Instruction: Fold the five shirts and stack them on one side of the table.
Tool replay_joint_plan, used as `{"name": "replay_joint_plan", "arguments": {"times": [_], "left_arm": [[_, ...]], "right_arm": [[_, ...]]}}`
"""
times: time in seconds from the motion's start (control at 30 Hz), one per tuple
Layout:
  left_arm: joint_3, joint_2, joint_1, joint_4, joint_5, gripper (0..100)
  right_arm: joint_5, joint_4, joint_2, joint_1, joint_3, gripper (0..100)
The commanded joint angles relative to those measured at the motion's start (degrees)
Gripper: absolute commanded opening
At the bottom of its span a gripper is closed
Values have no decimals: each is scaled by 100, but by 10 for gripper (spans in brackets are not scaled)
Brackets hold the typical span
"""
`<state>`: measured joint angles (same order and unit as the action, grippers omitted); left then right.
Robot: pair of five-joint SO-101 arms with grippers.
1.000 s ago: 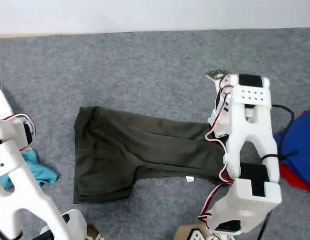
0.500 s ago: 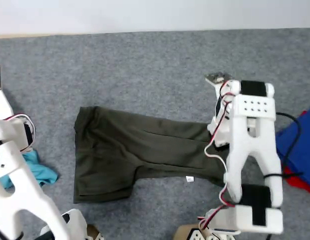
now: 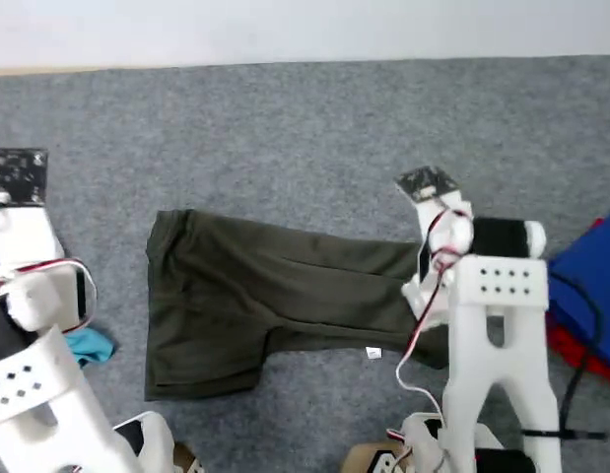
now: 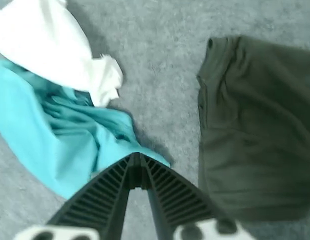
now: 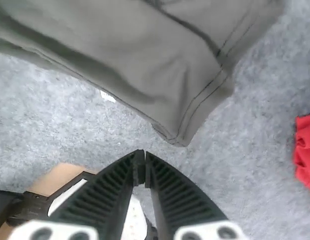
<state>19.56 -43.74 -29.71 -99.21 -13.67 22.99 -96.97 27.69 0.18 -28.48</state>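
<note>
Moved: the right arm [image 3: 497,296] has drawn back toward the near edge of the table over the last second, and its wrist now sits higher over the shirt's right end. The left arm [image 3: 29,394] has swung too, so its wrist board [image 3: 19,172] has come well into sight at the far left.
Unchanged: the dark olive shirt [image 3: 275,296] lies just as it did a second ago, spread flat and folded in half lengthwise in the middle of the grey table [image 3: 285,128].
Right gripper [image 5: 141,155]: pinched together with nothing between its jaws. It hangs over bare table just off the olive shirt's hem corner [image 5: 195,115].
Left gripper [image 4: 138,157]: jaws pressed together and empty, poised above the edge of the teal shirt [image 4: 54,135].
Teal shirt: crumpled at the left side of the table, partly tucked under the left arm in the high view [image 3: 91,345]. It lies near the olive shirt but apart from it.
White shirt [image 4: 49,50]: bunched, lying on top of the teal one.
Blue shirt [image 3: 590,281]: at the right edge of the table, lying over the red shirt [image 3: 580,350].
White tag [image 3: 373,353]: a small scrap on the table, just beside the olive shirt's lower edge.
</note>
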Motion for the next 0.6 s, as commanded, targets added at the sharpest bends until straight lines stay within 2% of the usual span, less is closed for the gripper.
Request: {"name": "replay_joint_plan", "arguments": {"times": [0.0, 0.1, 0.33, 0.5, 0.57], "left_arm": [[303, -149, 53, -70, -35, 2], [602, -211, 44, 70, -26, 2], [1305, -448, 53, 475, -26, 2], [1824, -598, 53, 853, -53, 2], [2035, -615, 53, 1064, -53, 2]], "right_arm": [[-70, 409, 303, -66, -475, 9], [-44, 725, 312, -57, -668, 9], [35, 734, 277, 418, -659, 9], [1116, 338, 268, 435, -756, 14], [1415, 180, 303, 514, -756, 59]]}}
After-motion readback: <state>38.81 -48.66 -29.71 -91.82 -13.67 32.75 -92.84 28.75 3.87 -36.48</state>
